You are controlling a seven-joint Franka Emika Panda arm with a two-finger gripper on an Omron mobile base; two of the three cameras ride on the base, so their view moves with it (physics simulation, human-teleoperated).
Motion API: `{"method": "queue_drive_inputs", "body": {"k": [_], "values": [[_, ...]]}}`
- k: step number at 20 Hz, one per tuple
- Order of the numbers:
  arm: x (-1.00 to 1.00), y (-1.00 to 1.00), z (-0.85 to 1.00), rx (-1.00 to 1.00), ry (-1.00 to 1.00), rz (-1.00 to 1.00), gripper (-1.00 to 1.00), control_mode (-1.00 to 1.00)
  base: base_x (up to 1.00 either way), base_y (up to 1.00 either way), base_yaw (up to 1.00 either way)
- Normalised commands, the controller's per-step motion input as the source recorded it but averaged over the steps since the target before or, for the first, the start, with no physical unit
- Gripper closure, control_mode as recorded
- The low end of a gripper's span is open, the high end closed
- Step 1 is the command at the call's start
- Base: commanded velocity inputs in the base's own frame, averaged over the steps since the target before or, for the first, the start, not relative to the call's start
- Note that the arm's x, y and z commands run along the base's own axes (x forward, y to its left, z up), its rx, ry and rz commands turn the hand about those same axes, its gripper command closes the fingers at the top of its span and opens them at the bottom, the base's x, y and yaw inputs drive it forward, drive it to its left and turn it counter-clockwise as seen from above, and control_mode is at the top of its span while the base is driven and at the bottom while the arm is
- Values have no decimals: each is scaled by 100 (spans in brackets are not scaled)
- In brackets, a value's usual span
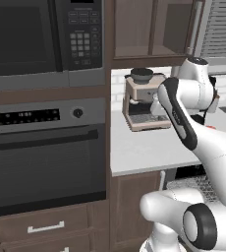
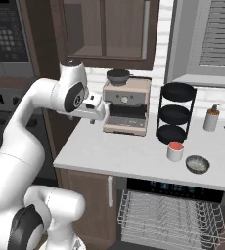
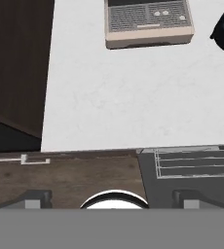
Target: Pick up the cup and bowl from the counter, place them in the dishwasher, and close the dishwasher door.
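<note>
The white cup with a salmon-red inside point(image 2: 175, 151) stands on the pale counter point(image 2: 114, 151), right of centre. The dark grey bowl point(image 2: 197, 164) lies just right of it, near the front edge. Below them the dishwasher point(image 2: 168, 215) is open, with its white wire rack pulled out. My gripper point(image 2: 92, 118) hangs above the counter's left end, well left of the cup and pointing down. In the hand view the fingertips point(image 3: 36, 198) stand wide apart, open with nothing between them, over the counter's front edge point(image 3: 133, 112). The dishwasher's rack point(image 3: 192, 165) lies to their right. The dishwasher door is open beneath the rack.
A beige coffee machine point(image 2: 126, 105) stands at the back of the counter, close to my hand. A black three-tier rack point(image 2: 175, 114) and a soap dispenser point(image 2: 211, 118) stand further right. The oven point(image 1: 41, 157) and microwave point(image 1: 36, 34) fill the wall to the left.
</note>
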Motion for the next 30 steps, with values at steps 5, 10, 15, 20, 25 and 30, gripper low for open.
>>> {"method": "queue_drive_inputs", "body": {"k": [5, 10, 15, 20, 25, 30], "values": [[0, 0, 0, 0, 0, 0, -100, 100, -10, 10, -3], [0, 0, 0, 0, 0, 0, -100, 100, -47, 47, -28], [0, 0, 0, 0, 0, 0, -100, 100, -44, 62, -48], [0, 0, 0, 0, 0, 0, -100, 100, -6, 36, -60], [0, 0, 0, 0, 0, 0, -100, 100, 0, 21, -55], [0, 0, 0, 0, 0, 0, -100, 100, 32, 41, -26]]}}
